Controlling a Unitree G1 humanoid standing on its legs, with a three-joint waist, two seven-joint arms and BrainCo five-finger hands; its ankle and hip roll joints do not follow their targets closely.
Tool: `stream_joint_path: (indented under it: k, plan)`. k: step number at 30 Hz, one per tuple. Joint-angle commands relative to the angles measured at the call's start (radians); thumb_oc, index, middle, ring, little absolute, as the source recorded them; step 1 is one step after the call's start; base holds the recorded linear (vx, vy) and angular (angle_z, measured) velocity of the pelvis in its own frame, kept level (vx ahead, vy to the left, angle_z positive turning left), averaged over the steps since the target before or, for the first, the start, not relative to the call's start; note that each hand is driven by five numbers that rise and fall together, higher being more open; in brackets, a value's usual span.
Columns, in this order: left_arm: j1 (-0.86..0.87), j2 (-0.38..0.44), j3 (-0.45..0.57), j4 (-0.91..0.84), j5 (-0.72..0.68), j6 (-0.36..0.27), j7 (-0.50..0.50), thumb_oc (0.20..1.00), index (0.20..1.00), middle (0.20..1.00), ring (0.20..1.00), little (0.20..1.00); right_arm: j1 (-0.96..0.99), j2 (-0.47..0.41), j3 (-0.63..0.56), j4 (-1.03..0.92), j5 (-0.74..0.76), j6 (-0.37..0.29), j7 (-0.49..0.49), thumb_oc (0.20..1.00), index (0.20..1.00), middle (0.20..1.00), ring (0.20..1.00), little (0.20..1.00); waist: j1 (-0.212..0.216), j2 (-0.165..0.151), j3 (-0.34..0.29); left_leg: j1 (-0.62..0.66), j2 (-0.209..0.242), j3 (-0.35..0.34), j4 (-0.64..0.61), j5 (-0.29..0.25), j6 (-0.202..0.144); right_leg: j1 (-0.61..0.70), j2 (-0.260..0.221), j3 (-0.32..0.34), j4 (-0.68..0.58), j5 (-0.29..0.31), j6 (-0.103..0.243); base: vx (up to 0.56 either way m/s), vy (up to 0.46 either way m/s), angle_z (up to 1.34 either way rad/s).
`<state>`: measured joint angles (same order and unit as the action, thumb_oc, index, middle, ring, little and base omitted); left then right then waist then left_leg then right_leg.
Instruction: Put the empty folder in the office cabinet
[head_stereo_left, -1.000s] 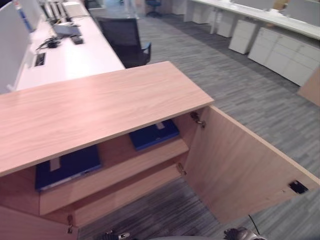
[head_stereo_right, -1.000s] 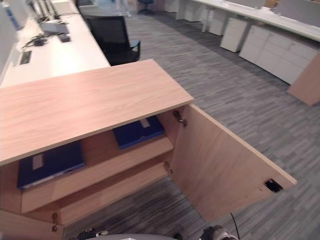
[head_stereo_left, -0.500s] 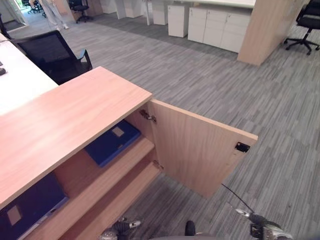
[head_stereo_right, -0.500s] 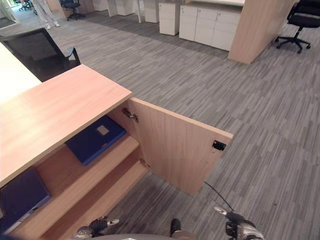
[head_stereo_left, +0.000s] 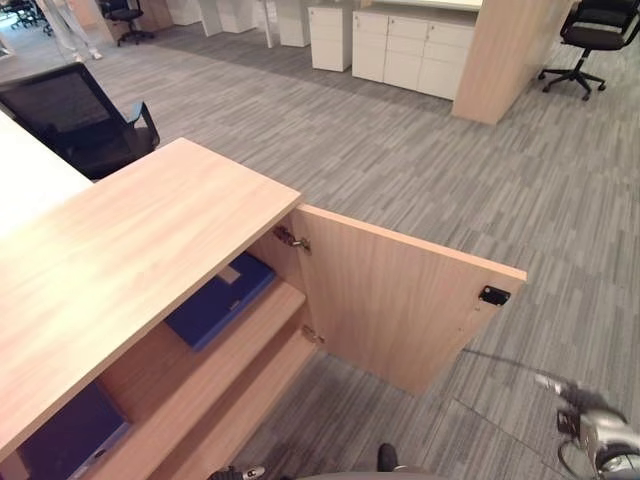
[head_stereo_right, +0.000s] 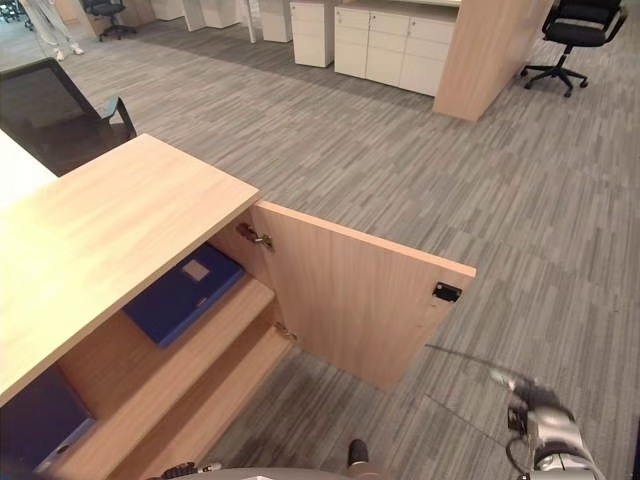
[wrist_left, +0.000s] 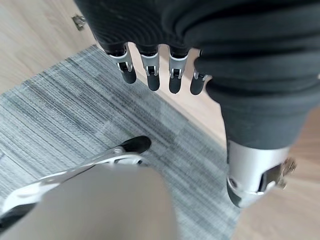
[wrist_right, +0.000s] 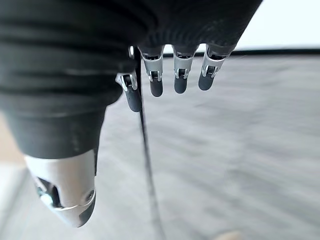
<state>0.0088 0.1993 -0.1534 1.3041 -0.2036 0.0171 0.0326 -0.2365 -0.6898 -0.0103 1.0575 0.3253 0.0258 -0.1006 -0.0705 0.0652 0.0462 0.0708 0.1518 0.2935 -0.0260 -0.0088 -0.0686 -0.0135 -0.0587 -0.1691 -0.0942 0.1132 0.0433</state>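
**Grey office carpet, cabinet open, both hands free**

Grey carpet (head_stereo_left: 430, 170) lies under both hands. The right hand (wrist_right: 170, 75) hangs low with relaxed, straight fingers and holds nothing; the left hand (wrist_left: 155, 70) does the same near the cabinet (head_stereo_left: 130, 250). Its door (head_stereo_left: 400, 300) stands wide open, probably for access. On the upper shelf (head_stereo_left: 255, 325) lies a blue folder (head_stereo_left: 215, 300); a second blue folder (head_stereo_left: 70, 435) lies further to the left.
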Motion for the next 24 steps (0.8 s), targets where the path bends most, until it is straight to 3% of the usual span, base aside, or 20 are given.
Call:
stream_joint_path:
  k: [1, 7, 13, 24]
  plan:
    - [-0.014, 0.021, 0.035, 0.054, 0.047, -0.019, 0.02, 1.0, 1.0, 1.0, 1.0, 1.0, -0.095, -0.048, 0.043, -0.053, -0.065, -0.079, -0.047, 1.0, 1.0, 1.0, 1.0, 1.0, -0.009, -0.091, -0.016, 0.008, -0.026, -0.001, 0.04, -0.068, 0.002, 0.038, -0.013, -0.049, 0.007, -0.118, 0.057, 0.0, 0.0, 0.0]
    - [-0.009, 0.027, 0.039, 0.049, 0.052, -0.025, 0.023, 1.0, 1.0, 1.0, 1.0, 1.0, -0.138, -0.085, 0.084, -0.169, -0.101, -0.106, -0.041, 1.0, 1.0, 1.0, 1.0, 1.0, 0.005, -0.096, -0.022, 0.01, -0.03, -0.009, 0.037, -0.067, 0.002, 0.046, -0.015, -0.058, 0.007, -0.122, 0.058, 0.0, 0.003, 0.03]
    - [-0.002, 0.041, 0.047, 0.059, 0.058, -0.019, 0.013, 1.0, 1.0, 1.0, 1.0, 1.0, -0.196, -0.1, 0.202, -0.26, -0.12, -0.107, 0.038, 1.0, 1.0, 1.0, 1.0, 1.0, 0.02, -0.105, -0.03, 0.002, -0.031, -0.015, 0.035, -0.058, -0.001, 0.046, -0.015, -0.063, 0.007, -0.127, 0.055, 0.0, 0.0, 0.0]
    - [-0.016, 0.06, 0.089, 0.113, 0.077, -0.008, 0.03, 1.0, 1.0, 1.0, 1.0, 1.0, -0.204, -0.057, 0.323, -0.496, -0.046, -0.135, 0.128, 1.0, 1.0, 1.0, 1.0, 1.0, 0.026, -0.126, -0.037, 0.002, -0.03, -0.015, 0.025, -0.049, -0.005, 0.048, -0.014, -0.064, 0.007, -0.13, 0.053, 0.0, 0.0, 0.0]
